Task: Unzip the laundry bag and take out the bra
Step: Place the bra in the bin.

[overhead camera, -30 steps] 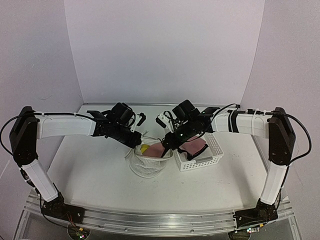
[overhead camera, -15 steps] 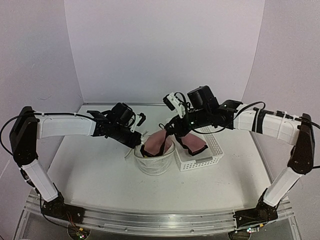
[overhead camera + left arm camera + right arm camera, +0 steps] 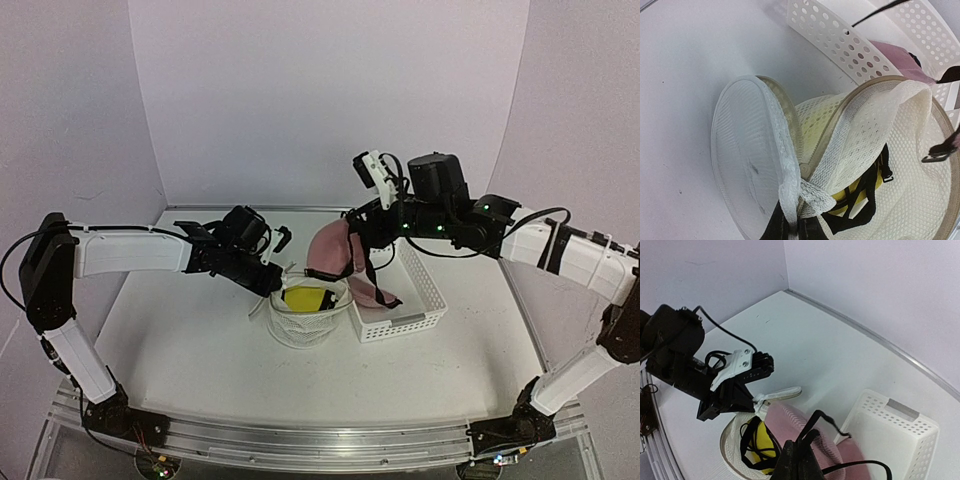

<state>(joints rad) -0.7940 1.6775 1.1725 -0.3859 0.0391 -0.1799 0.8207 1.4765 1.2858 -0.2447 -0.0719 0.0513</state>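
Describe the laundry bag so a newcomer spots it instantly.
Look on the table, just left of the white plastic basket. The laundry bag is the round mesh tub, open on top, with a yellow bra cup inside; the basket is rectangular.

A robot lab cell — white table (image 3: 170,350), plain lilac backdrop panels (image 3: 320,90), arms (image 3: 130,255) bolted to an aluminium rail (image 3: 300,438).

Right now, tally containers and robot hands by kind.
Mesh laundry bag: 1
Lattice basket: 1
Hands: 2 (left hand pinching the bag rim, right hand holding the bra)
Total: 4
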